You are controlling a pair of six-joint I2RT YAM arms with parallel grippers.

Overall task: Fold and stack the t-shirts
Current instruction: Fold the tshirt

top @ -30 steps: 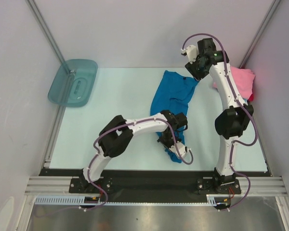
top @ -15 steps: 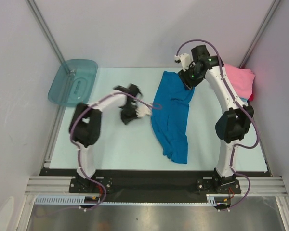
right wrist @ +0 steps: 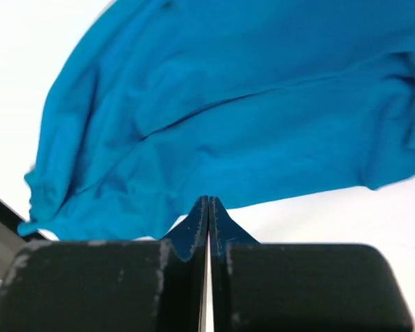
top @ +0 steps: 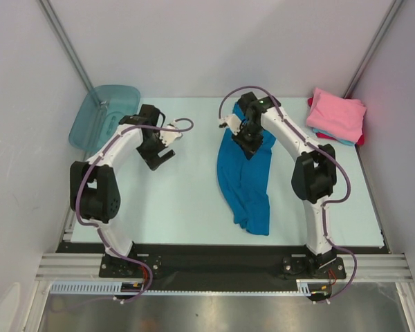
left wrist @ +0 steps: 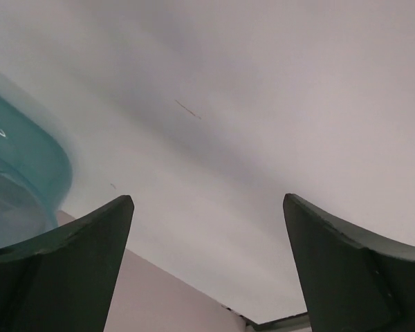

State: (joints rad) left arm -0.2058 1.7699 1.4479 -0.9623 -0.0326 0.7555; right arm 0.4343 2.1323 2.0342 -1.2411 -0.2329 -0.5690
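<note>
- my right gripper [top: 250,140] sits over the middle of the bright blue t-shirt [top: 246,181]. in its wrist view the fingers are pressed flat together with their tips at the cloth's edge. i cannot tell whether any fabric is caught between them.
- my left gripper [top: 160,153] has its jaws spread wide with nothing between them. it hangs near the teal tub [top: 97,124], well apart from the blue shirt and to its left.
- the blue shirt lies bunched into a long strip on the table [top: 187,200]. its long axis runs from the far end down toward the arm bases.
- so a bit over half the length of the shirt trails from the right gripper toward me. the right arm is clearly the nearer one, and the left would have to cross rightward to reach the shirt.
- the pink t-shirt [top: 337,111] lies folded in the far right corner on top of light blue and red edges, well apart from the blue shirt.
- my read: the blue shirt needs spreading flat before any fold, and it has not joined the stack yet.
</note>
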